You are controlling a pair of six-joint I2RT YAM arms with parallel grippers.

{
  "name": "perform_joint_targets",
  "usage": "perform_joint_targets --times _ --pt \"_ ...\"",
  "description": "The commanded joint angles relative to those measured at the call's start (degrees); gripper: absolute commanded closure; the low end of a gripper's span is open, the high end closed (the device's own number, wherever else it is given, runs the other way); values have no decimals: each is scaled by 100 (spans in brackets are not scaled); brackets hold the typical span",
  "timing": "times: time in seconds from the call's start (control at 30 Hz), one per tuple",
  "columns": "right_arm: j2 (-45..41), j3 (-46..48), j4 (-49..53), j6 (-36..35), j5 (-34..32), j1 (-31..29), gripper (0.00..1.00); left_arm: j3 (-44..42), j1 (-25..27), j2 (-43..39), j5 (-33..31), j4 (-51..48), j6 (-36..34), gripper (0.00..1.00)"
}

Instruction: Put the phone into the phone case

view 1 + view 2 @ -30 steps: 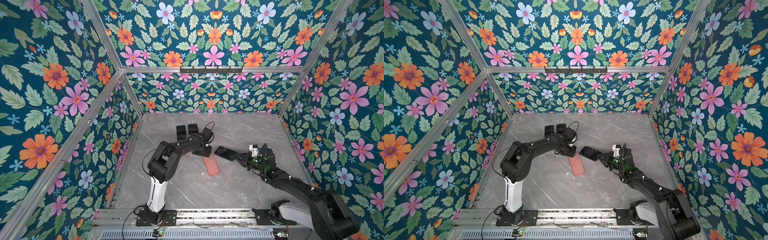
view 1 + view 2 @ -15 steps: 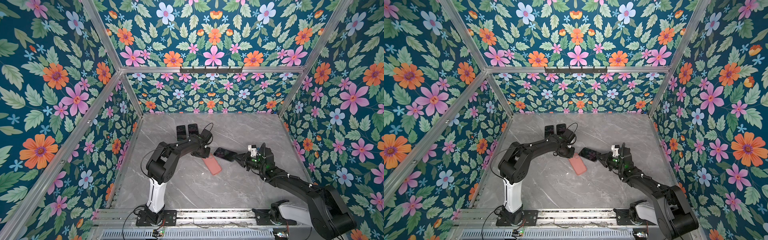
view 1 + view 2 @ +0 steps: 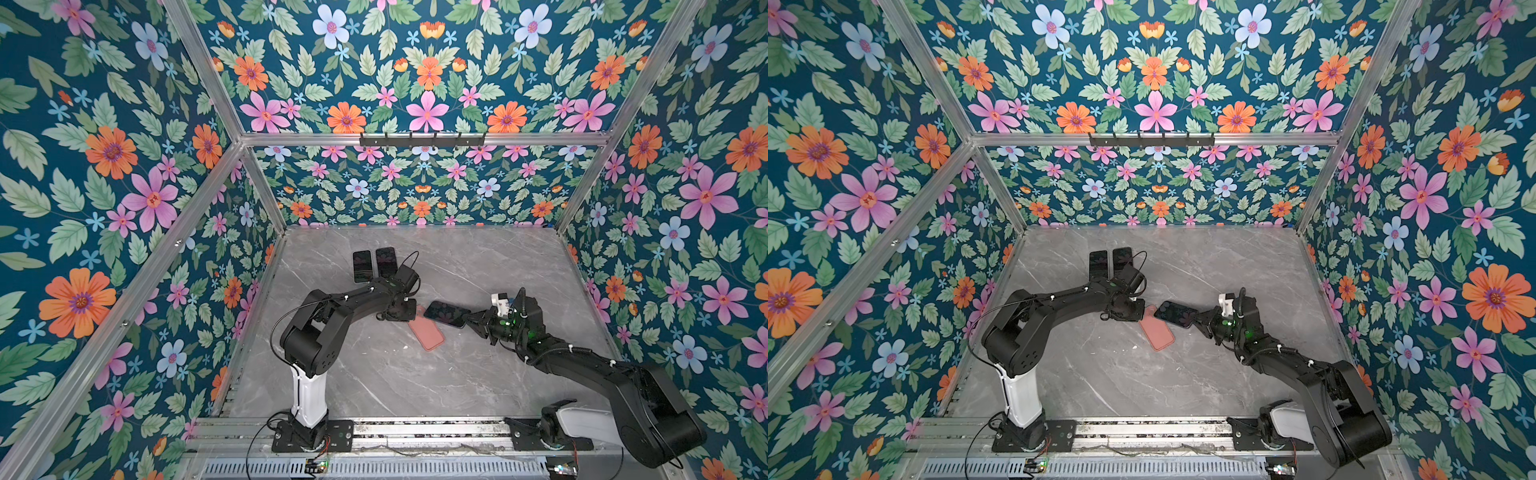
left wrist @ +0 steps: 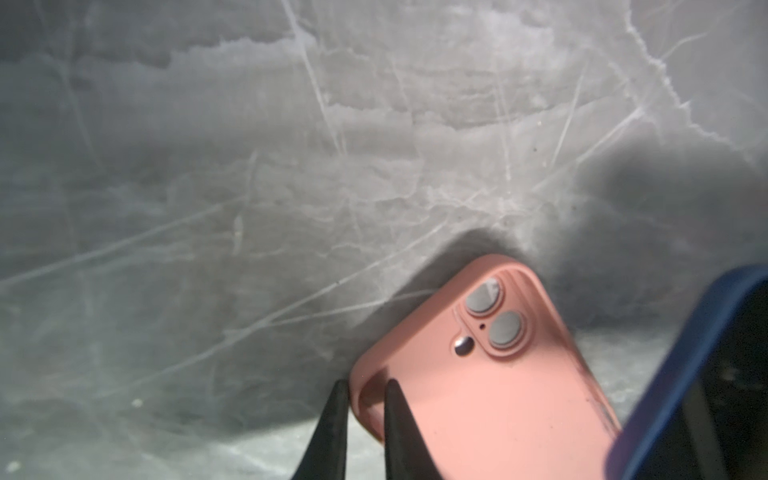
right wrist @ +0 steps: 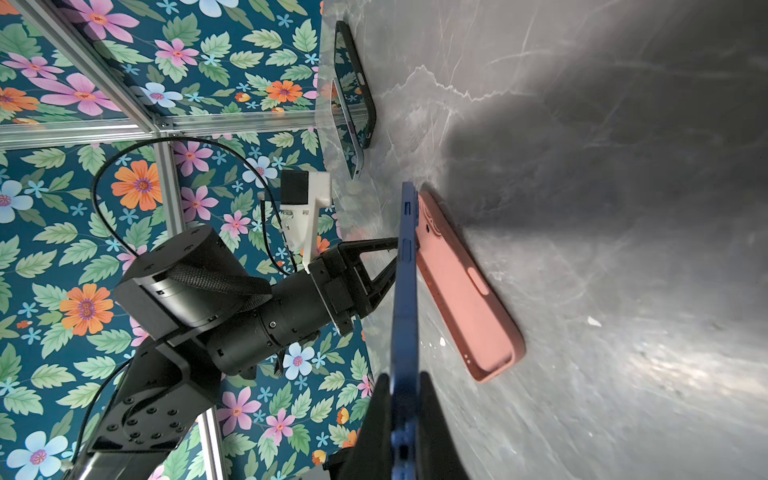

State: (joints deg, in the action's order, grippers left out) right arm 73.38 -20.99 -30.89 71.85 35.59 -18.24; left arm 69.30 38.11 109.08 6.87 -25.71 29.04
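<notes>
Left wrist view shows the left gripper (image 4: 365, 390) pinching a corner rim of the pink phone case (image 4: 478, 399), which lies on the gray table (image 4: 208, 166). The right gripper (image 5: 405, 384) squeezes one end of the blue phone (image 5: 405, 291), holding it up just over the case's camera end.

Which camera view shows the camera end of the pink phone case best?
The left wrist view: the pink phone case shows its camera holes clearly, left gripper pinching the rim. The right wrist view shows that end side-on beside the blue phone. Both top views show it tiny.
</notes>
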Motion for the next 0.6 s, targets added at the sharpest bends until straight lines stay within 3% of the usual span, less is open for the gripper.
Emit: perform_joint_targets --times 0.0,0.57 --pt "60 -37 -522 79 99 -73 100 -117 -2 -33 161 -231 405 82" --pt "231 81 -851 178 64 -303 100 -753 16 -658 -324 -441 1676 89"
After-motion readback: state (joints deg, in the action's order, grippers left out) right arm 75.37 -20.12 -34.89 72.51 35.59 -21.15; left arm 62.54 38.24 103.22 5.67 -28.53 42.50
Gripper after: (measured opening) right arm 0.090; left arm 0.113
